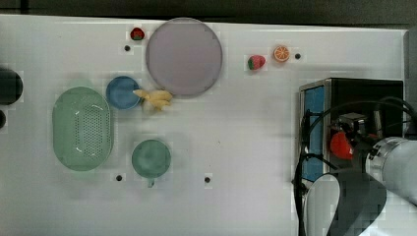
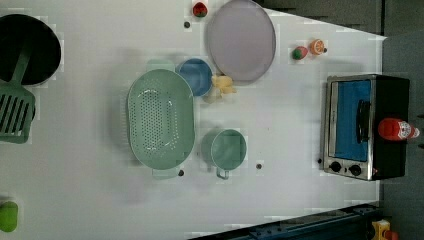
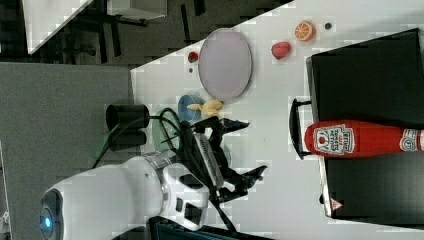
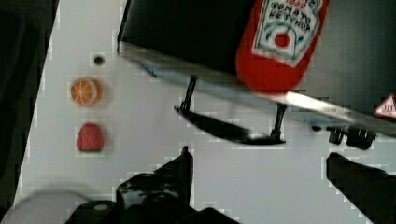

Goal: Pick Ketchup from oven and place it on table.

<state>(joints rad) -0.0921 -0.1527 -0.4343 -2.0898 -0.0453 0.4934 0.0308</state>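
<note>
— Where's the ketchup (image 3: 357, 138)?

— On its side on top of the oven (image 3: 370, 70), near its front edge above the door handle, at the bench's (image 1: 236, 147) far right in the top view.

— And the claw (image 3: 243, 150)?

— Fingers spread wide apart, empty, poised in front of the oven, short of the bottle.

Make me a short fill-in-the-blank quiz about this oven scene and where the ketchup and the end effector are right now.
1. The ketchup lies on top of the ____.
2. The end effector, not yet on the bottle, has its fingers ____.
3. The oven has its glass door ____.
4. In the top view, the toy strawberry lies beside an ____ slice.

Missing words: oven; open; closed; orange
</note>
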